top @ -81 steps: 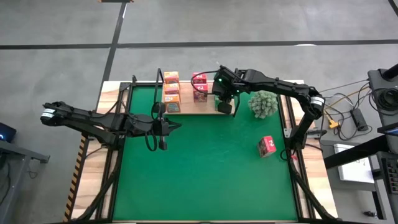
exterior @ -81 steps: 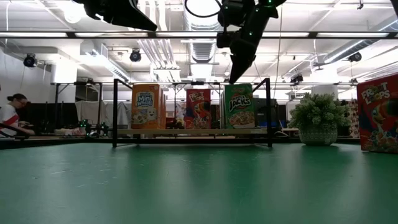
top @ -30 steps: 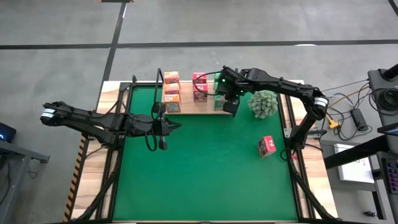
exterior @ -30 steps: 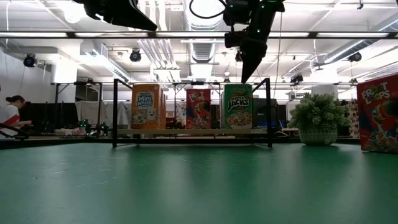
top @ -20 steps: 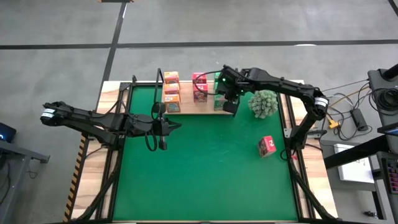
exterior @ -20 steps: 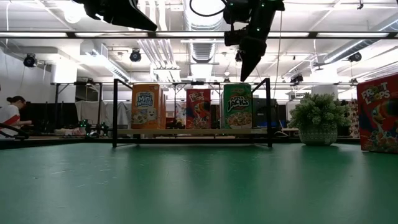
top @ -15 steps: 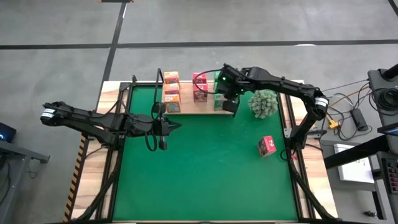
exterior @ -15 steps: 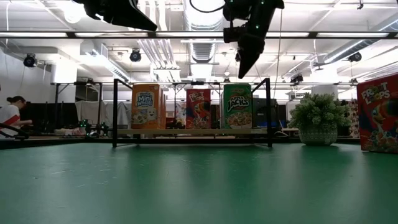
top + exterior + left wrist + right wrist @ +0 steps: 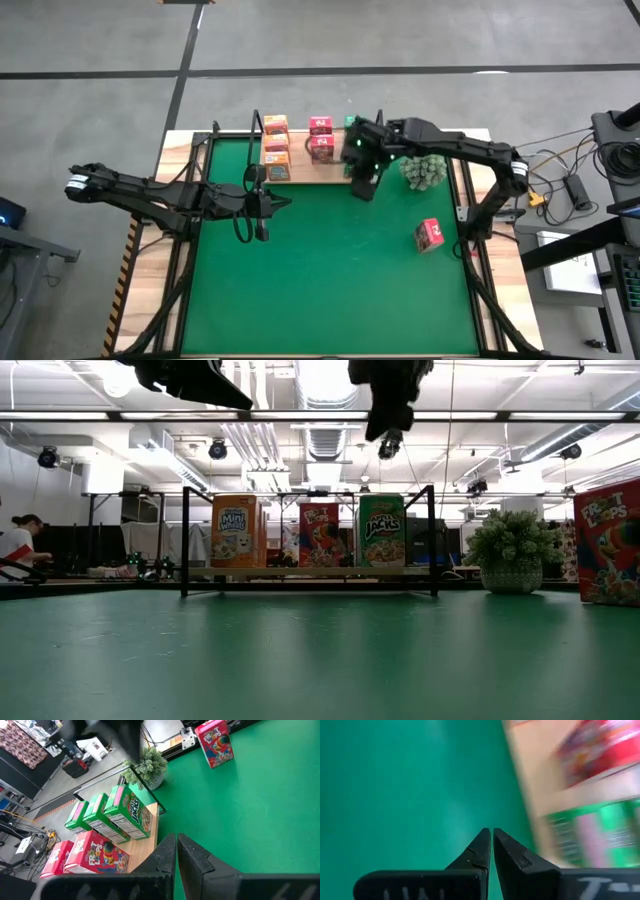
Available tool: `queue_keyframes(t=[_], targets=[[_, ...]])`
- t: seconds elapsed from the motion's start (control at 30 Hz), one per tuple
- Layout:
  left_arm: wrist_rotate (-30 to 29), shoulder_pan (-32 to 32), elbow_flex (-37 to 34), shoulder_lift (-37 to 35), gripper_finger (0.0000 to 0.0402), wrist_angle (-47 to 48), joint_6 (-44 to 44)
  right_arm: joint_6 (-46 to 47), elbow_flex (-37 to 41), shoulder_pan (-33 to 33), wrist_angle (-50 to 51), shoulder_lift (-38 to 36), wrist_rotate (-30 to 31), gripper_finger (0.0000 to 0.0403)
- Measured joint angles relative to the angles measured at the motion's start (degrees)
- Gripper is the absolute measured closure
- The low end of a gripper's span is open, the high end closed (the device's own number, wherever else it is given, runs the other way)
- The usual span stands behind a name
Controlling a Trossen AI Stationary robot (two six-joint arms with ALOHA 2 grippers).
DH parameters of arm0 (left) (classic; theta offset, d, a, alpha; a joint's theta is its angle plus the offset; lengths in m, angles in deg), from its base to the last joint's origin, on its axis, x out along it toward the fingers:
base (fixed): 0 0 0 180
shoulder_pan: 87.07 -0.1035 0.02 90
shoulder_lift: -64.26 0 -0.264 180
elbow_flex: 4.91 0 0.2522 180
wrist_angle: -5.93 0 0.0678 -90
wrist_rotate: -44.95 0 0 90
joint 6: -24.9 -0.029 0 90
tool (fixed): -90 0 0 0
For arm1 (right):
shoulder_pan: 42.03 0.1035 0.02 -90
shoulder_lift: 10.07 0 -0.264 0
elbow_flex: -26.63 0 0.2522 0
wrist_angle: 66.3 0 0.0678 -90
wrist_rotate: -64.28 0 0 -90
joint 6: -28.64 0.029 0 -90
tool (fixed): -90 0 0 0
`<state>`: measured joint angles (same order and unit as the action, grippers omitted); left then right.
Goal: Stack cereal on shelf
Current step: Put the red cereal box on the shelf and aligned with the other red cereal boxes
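Nearest, the green mat (image 9: 330, 270) lies bare but for one pink cereal box (image 9: 430, 235) at right. My left gripper (image 9: 262, 203) and right gripper (image 9: 362, 190) hover pinched shut, empty. Farther, the shelf (image 9: 310, 176) holds cereal rows beside the plant ball (image 9: 424, 168); beyond, grey floor (image 9: 400, 40).

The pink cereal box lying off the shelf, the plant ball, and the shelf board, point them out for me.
pink cereal box (image 9: 430, 235), high view, middle of its top face.
plant ball (image 9: 425, 172), high view, its fuzzy crown.
shelf board (image 9: 305, 173), high view, bare wood at the front edge.
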<state>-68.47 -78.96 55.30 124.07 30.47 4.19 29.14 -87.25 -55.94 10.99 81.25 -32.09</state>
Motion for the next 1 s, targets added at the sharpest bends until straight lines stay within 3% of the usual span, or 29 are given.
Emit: queue_keyframes(t=[0.1, 0.37, 0.6, 0.8, 1.0], targets=[[0.00, -0.01, 0.00, 0.00, 0.0402, -0.01, 0.00, 6.16, 0.17, 3.60, 2.42, -0.02, -3.16, 0.0390], [0.00, 0.00, 0.00, 0.00, 0.0402, -0.01, 0.22, 22.35, 5.66, 14.02, 4.67, -0.04, -3.13, 0.0390], [0.00, -0.01, 0.00, 0.00, 0.0402, 0.26, 0.43, 36.29, 10.55, 19.91, 15.95, -0.53, -2.55, 0.0390], [0.00, 0.01, 0.00, 0.00, 0.0402, 0.63, 0.44, 46.37, 14.21, 22.09, 20.97, -5.27, 3.78, 0.0390], [0.00, 0.00, 0.00, 0.00, 0.0402, 0.66, 0.44, 55.85, 22.45, 22.16, 21.14, -14.97, 7.91, 0.0390]])
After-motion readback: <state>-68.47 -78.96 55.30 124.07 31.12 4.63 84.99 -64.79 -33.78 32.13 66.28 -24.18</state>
